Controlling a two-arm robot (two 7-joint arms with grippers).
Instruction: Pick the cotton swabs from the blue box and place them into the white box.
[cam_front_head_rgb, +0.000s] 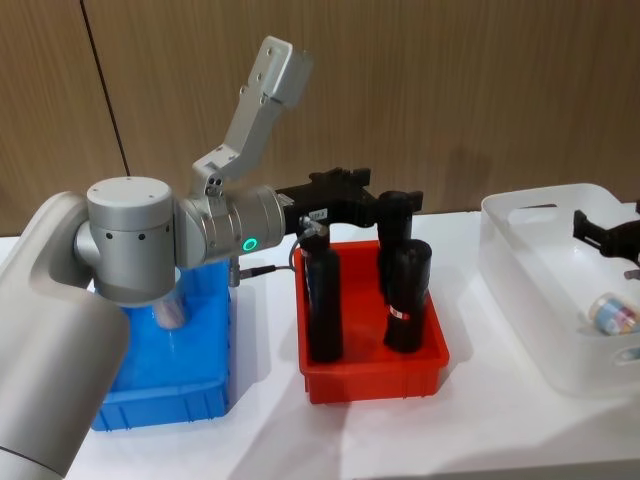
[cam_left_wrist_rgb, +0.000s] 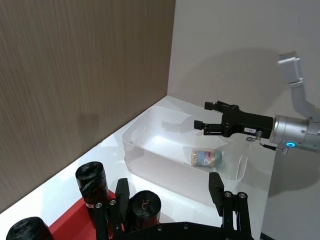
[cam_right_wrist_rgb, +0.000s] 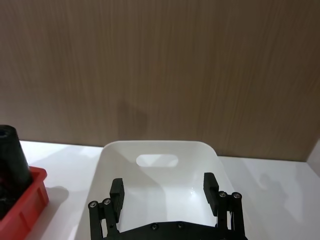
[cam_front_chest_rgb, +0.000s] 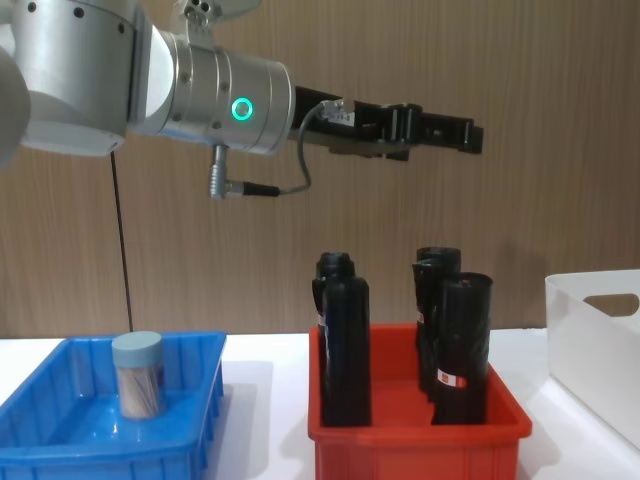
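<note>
Illegible label (cam_left_wrist_rgb: 202, 159) on cotton swabs (cam_left_wrist_rgb: 207, 157)

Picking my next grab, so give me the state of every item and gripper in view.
Left gripper: open, empty, above the red bin.
Right gripper: open, empty, above the white box.
First cotton swab jar: upright, lidded, in the blue box.
Second cotton swab jar: on its side in the white box.
Black rolls: upright in the red bin.

Left end effector (cam_front_chest_rgb: 456, 135) raised, fingers spread, right end effector (cam_left_wrist_rgb: 202, 115) fingers parted
</note>
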